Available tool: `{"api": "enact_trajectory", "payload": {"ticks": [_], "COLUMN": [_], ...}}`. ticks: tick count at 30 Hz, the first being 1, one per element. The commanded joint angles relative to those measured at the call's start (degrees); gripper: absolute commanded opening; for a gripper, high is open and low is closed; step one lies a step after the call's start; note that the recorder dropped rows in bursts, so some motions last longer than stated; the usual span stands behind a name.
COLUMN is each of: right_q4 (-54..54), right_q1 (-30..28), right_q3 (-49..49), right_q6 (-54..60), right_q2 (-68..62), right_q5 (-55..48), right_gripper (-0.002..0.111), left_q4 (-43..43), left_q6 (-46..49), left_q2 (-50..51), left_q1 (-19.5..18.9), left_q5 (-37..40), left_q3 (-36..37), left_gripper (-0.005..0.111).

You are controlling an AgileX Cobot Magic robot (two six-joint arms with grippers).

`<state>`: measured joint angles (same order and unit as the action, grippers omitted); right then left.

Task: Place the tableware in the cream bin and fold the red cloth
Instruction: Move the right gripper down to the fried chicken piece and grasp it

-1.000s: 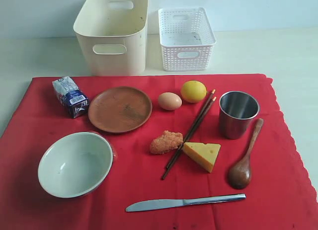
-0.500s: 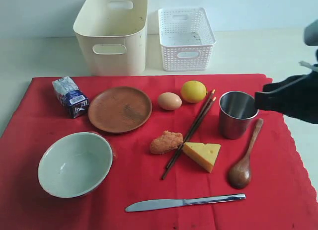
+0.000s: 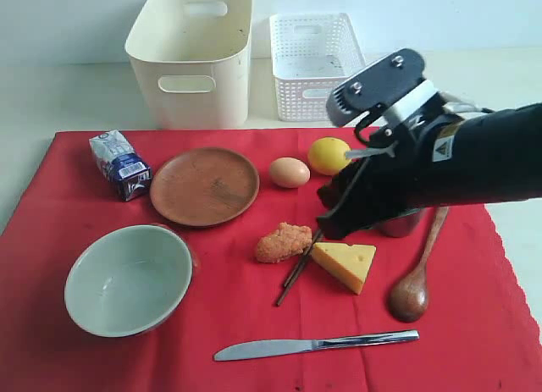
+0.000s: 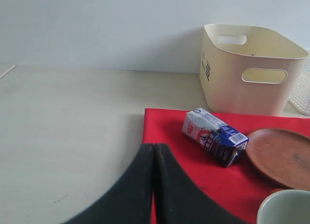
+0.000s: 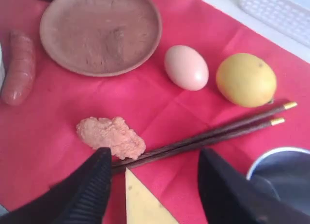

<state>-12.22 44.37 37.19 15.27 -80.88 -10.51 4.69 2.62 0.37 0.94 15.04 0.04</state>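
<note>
Chopsticks (image 5: 213, 134) gold-tipped ends seen only in right wrist view; right gripper (image 5: 156, 154) spread, left gripper (image 4: 154, 151) closed.

Right arm (image 3: 474, 163) stretches in from the side, wrist tipped down, right pincer (image 3: 330, 223) low, its fingers (image 5: 92, 185) spread well apart. Left pincer (image 4: 154, 151) sits higher, both fingers pressed flat together.

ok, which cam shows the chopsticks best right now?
Right wrist view: the brown chopsticks lie nearly full length, gold tips included, by the open right pincer. Exterior view shows only their lower end; the arm covers the rest. Left wrist view misses them.
</note>
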Motion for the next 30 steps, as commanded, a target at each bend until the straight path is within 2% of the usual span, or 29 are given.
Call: {"api": "enact_trajectory", "payload": {"ticks": [1,7,20,25,30], "right_q4": [0.4,0.4,0.6,0.6,0.6], "right_q1": [2.3,4.7,5.3,5.3,5.3], "right_q3": [2.1,3.9,7.9,7.9,7.9], "right_q6": [3.4,5.5,9.2,9.3,9.3], "right_q2": [-4.7,-11.4,-22.0,-25.0,-25.5], "right_q5": [1.5,2.9,3.9,9.4,10.5], "right_gripper": [0.063,0.073,0.073,0.073,0.068], "left_q4": [0.5,0.5,0.5,0.5,0.5], "left_q6": [0.2,0.2,0.2,0.2,0.2], "left_q2": [-0.4,-0.4,-0.4,-0.4,-0.4], "left_q1": [-0.2,-0.2,-0.2,-0.2,-0.2], "left_q5": [-0.3,-0.3,-0.3,-0.3,-0.3], "left_q3": [0.0,0.0,0.0,0.0,0.0], "left_gripper": [0.002,0.002,0.002,0.002,0.002]}}
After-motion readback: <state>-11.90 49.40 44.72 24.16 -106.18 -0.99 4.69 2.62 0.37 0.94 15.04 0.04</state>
